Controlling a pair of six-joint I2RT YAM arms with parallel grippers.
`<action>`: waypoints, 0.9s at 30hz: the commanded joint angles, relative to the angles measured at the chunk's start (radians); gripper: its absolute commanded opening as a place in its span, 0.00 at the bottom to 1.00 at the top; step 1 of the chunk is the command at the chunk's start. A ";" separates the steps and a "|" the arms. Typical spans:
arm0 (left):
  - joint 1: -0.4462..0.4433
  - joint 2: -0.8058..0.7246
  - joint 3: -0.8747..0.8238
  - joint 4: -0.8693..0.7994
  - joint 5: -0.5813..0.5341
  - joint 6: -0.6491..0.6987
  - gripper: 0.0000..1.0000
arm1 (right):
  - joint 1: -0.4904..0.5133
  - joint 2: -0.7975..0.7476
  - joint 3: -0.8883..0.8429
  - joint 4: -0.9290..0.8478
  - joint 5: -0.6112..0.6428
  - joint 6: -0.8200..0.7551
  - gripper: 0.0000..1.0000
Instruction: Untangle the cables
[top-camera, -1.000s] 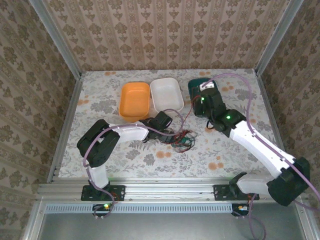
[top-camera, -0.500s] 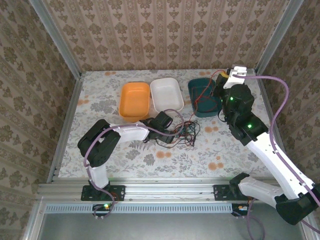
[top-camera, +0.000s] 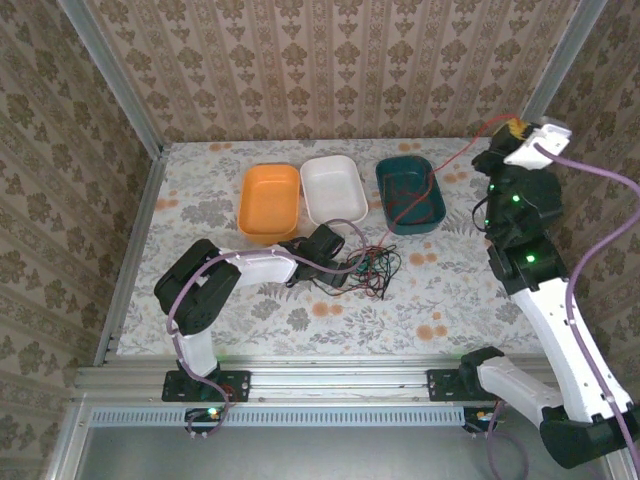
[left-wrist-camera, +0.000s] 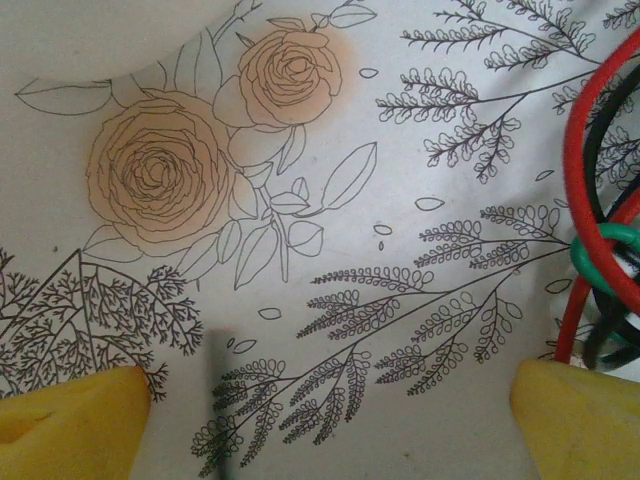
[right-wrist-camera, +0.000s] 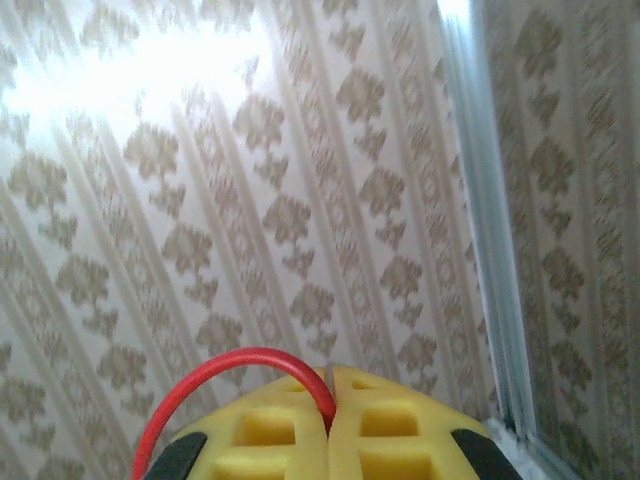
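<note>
As I look across the flowered table (top-camera: 190, 215) from its left side, the left arm (top-camera: 258, 266) lies low and reaches rightward along the surface. It runs just nearer than the orange tray (top-camera: 270, 200) and the white tray (top-camera: 333, 188), which sit side by side at the far middle. The left gripper (top-camera: 345, 262) rests at the left edge of the cables (top-camera: 372, 270), a loose knot of red, black and green wires heaped near the middle of the table. From the wrist camera the left gripper (left-wrist-camera: 320, 425) is spread wide. One yellow fingertip (left-wrist-camera: 70, 425) sits at each lower corner, with bare printed cloth between them and nothing held. The cables (left-wrist-camera: 595, 240) lie just beside the right-hand fingertip, a green strand crossing red and black ones.

Further right, a dark teal tray (top-camera: 410, 195) stands just beside the white one. One red cable (top-camera: 455, 158) leaves the heap, crosses over the teal tray and climbs slack to the far right. There the right gripper (top-camera: 515, 128) is held high above the table, close to the metal post (top-camera: 563, 62) in the far right corner. Its wrist camera shows the right gripper (right-wrist-camera: 328, 425) clenched, yellow pads pressed together on the red cable (right-wrist-camera: 225, 368). The cable arches out to the left against the patterned wallpaper (right-wrist-camera: 250, 200).
</note>
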 joint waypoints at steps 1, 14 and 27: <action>0.001 0.061 -0.049 -0.079 -0.046 0.000 0.97 | -0.023 -0.043 0.042 0.099 0.014 -0.012 0.00; 0.007 -0.004 -0.050 -0.064 -0.026 0.031 1.00 | -0.050 -0.002 0.169 -0.025 -0.348 -0.026 0.00; -0.001 -0.306 0.076 0.008 0.184 0.227 1.00 | -0.005 0.104 0.256 -0.294 -0.583 0.015 0.00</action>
